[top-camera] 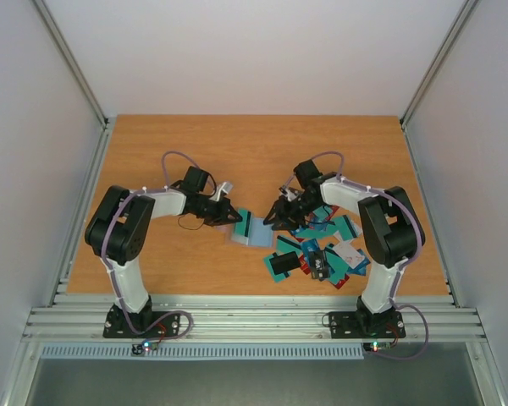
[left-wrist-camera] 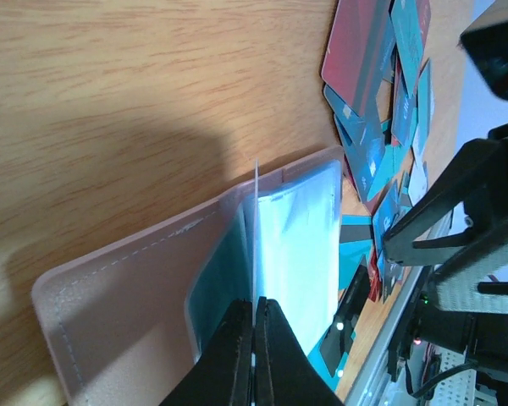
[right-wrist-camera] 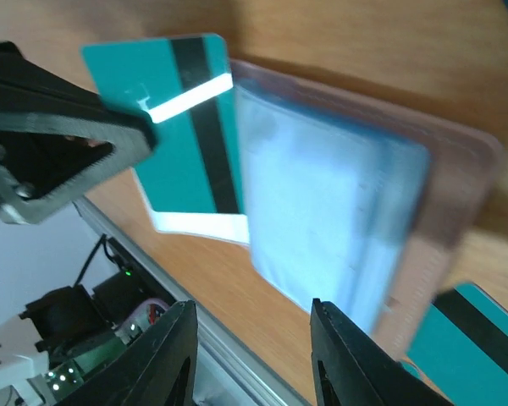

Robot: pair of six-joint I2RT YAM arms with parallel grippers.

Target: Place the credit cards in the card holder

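Top external view: two robot arms reach inward over a wooden worktop (top-camera: 237, 144), and their claws nearly meet at the middle. The card holder (top-camera: 245, 233) lies open on the wood just below and between the two claws.

The left claw (top-camera: 227, 213) is over the holder's far left part. The left wrist view shows this claw (left-wrist-camera: 254, 338) fully closed, pinching a thin pale leaf that stands up edge-on from the open card holder (left-wrist-camera: 127, 288). The leaf is a teal card with a black stripe, seen edge-on. Something teal shows in the pocket just left of the pinch.

The right claw (top-camera: 281, 216) hovers just right of the holder. In the right wrist view, its fingers (right-wrist-camera: 182, 355) stand partly apart with nothing between them. Beyond this claw (right-wrist-camera: 252, 309), the teal card (right-wrist-camera: 182, 161) with the black stripe sits at the edge of the card holder (right-wrist-camera: 457, 169). The tip of the left claw holds that card.

The other credit cards (top-camera: 322, 254) lie in a loose overlapping heap just in front of and to the right of the right claw. They are mostly teal, with some red and white.
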